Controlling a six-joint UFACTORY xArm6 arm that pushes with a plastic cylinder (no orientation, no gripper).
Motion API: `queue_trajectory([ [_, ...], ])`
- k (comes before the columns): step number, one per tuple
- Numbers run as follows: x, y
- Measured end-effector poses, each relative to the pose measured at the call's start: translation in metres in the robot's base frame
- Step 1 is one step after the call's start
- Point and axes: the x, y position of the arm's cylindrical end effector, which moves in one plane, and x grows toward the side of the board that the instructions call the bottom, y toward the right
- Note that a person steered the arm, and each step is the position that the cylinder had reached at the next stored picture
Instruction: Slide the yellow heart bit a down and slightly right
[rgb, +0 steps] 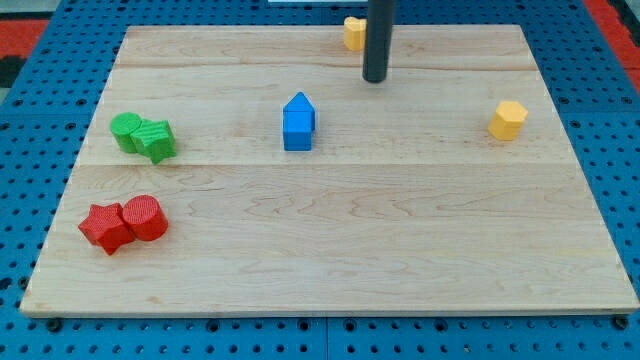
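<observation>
No jaws on this rig, so nothing is opening or clamping: my tip (375, 79), a plain dark rod end, is sitting on the pale grainy wooden board (330, 260). Just up-left of it, near the view's top edge, the yellow heart (353, 33) is peeking out, half hidden, so can't tell which way it's pointing. Further out: blue cube and blue triangle, yellow hexagon-ish block (508, 120), green blocks (144, 136), red blocks (124, 223).

My wooden board (400, 240) carries 8 blocks, 6 of them placed around the blue cube and blue triangle: 2 green blocks (144, 136) to its left, 2 red blocks (124, 224) lower left, a yellow hexagon (507, 120) right, another yellow block (353, 33) upper right.
</observation>
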Motion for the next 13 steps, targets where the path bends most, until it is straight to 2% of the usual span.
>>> queue_trajectory([
  [2,-0.121,0.017],
  [3,-0.122,0.001],
  [4,-0.121,-0.071],
  [6,-0.072,-0.14],
  [7,-0.033,-0.112],
  [8,-0.055,-0.115],
  [9,-0.055,-0.172],
  [10,-0.08,-0.178],
  [11,-0.08,-0.168],
  [13,-0.09,-0.07],
])
